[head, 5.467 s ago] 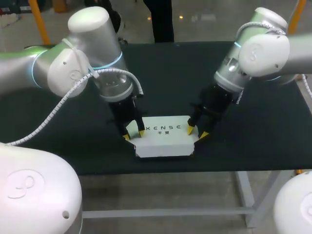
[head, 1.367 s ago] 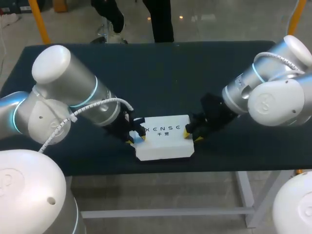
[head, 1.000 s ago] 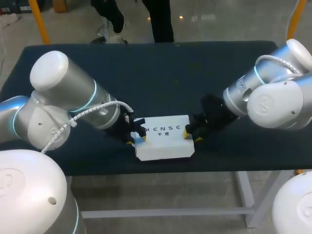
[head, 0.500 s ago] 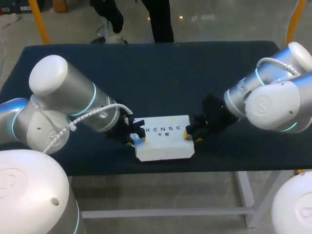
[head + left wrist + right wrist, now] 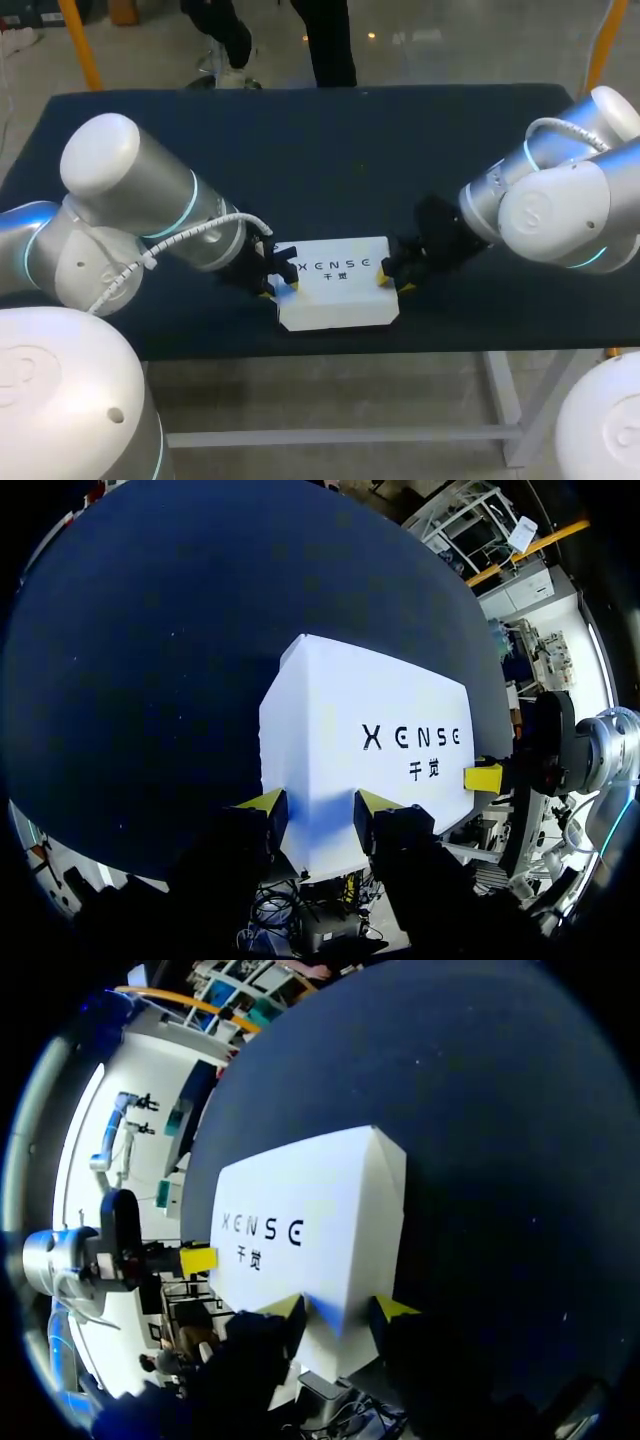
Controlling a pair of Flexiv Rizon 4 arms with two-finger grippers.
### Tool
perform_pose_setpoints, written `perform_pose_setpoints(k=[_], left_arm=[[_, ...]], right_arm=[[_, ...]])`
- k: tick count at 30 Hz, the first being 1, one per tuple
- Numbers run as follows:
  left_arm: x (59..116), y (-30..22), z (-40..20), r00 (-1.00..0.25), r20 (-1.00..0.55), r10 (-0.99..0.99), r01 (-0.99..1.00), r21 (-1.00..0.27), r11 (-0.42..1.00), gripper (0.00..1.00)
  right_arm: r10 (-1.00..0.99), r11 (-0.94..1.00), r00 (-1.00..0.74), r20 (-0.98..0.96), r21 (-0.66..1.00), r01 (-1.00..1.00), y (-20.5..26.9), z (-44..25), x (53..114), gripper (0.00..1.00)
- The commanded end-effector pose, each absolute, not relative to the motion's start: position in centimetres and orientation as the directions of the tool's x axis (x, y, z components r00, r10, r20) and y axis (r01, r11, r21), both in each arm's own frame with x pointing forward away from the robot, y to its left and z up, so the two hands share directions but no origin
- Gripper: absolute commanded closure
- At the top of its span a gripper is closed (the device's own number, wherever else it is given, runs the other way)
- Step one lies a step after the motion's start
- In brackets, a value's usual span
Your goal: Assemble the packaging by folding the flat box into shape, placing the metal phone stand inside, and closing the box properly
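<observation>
The left gripper [image 5: 280, 285] is at one end of the shut white box [image 5: 338, 300]. The right gripper [image 5: 394, 284] is at the other end. I cannot tell if either one is pinching it. A hard push could squash a corner, or slide the box off the dark table [image 5: 400, 150], since its front edge is near.

Left arm [image 5: 130, 200]: swings in from the left, big elbow hump up high, forearm sloping down toward the middle.
Left gripper [image 5: 279, 288]: sitting low, aimed rightward.
Right arm [image 5: 550, 210]: pretty much the mirror image.
Right gripper [image 5: 394, 284]: low, aimed leftward, facing its twin.
</observation>
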State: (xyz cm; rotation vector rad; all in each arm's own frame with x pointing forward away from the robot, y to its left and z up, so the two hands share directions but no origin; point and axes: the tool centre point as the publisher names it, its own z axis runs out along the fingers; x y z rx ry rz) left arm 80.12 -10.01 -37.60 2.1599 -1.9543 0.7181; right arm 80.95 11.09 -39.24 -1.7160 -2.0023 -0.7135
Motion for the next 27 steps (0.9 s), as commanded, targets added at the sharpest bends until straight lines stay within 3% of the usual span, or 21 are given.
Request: perform_pose_setpoints(k=[1, 17, 27], left_arm=[[80.03, -10.43, -37.87, 0.043, 0.431, -0.901, -0.966, -0.212, -0.148, 0.54], [80.06, -10.39, -38.08, -0.090, 0.503, -0.860, -0.983, -0.184, -0.005, 0.53], [80.43, -10.71, -38.46, -0.041, 0.507, -0.861, -0.990, -0.137, -0.034, 0.56]], right_arm=[[0.774, 0.116, -0.163, 0.611, 0.116, 0.987, 11.24, -39.45, 80.84, 0.53], [0.760, 0.105, -0.162, 0.629, 0.128, 0.986, 11.25, -39.54, 80.81, 0.53], [0.758, 0.094, -0.148, 0.635, 0.118, 0.989, 11.44, -39.77, 80.86, 0.52]])
